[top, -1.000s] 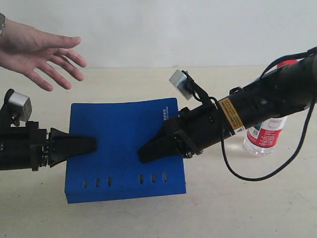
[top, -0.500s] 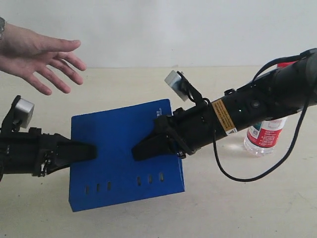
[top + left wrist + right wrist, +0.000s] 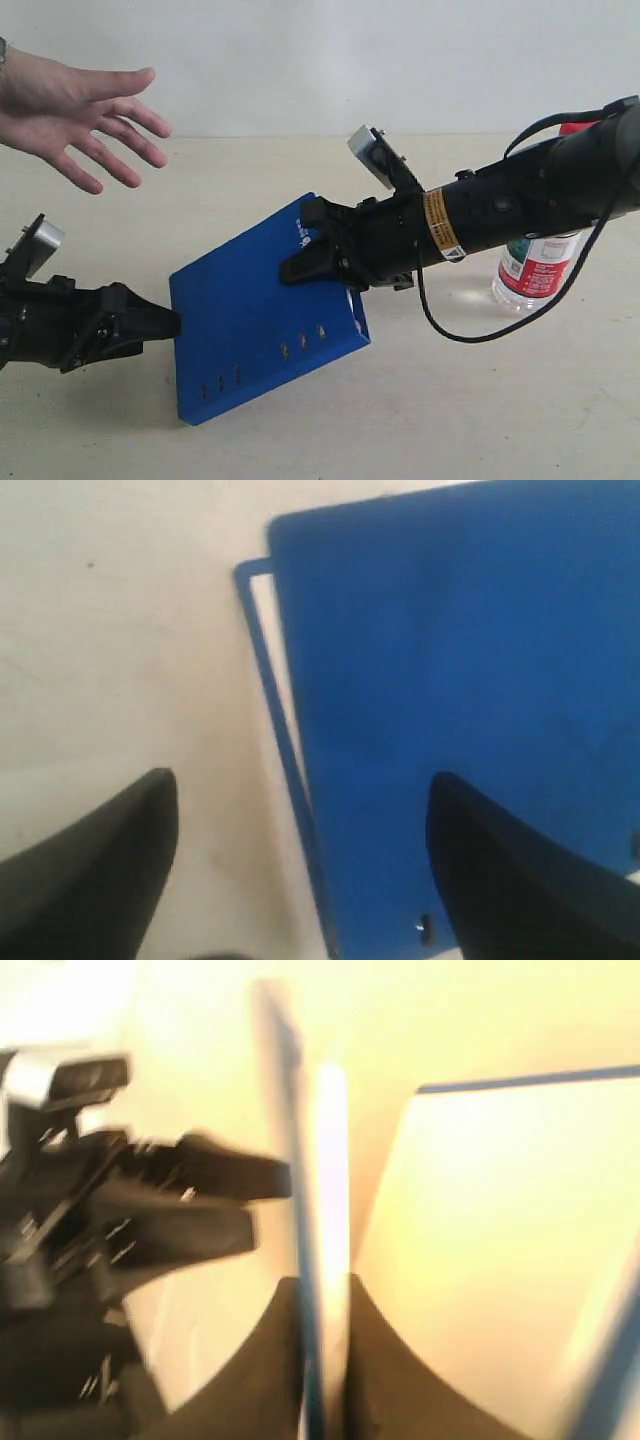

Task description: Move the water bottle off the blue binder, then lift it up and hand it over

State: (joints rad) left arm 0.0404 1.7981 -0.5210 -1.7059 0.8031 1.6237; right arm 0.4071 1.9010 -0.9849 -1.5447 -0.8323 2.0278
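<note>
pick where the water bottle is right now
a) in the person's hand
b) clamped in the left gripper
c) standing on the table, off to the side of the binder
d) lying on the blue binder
c: the water bottle stands upright on the table, partly hidden by the right arm, well clear of the tilted blue binder, which the right gripper grips by its edge.

I count two robot arms here, the left arm (image 3: 40,325) and the right arm (image 3: 520,200). That makes two grippers, the left gripper (image 3: 150,325) and the right gripper (image 3: 300,262). There are two silver boxes, a left camera box (image 3: 38,245) and a right camera box (image 3: 375,155). One blue binder (image 3: 255,310), one water bottle (image 3: 535,275), one human hand (image 3: 75,110), one table (image 3: 480,420).
</note>
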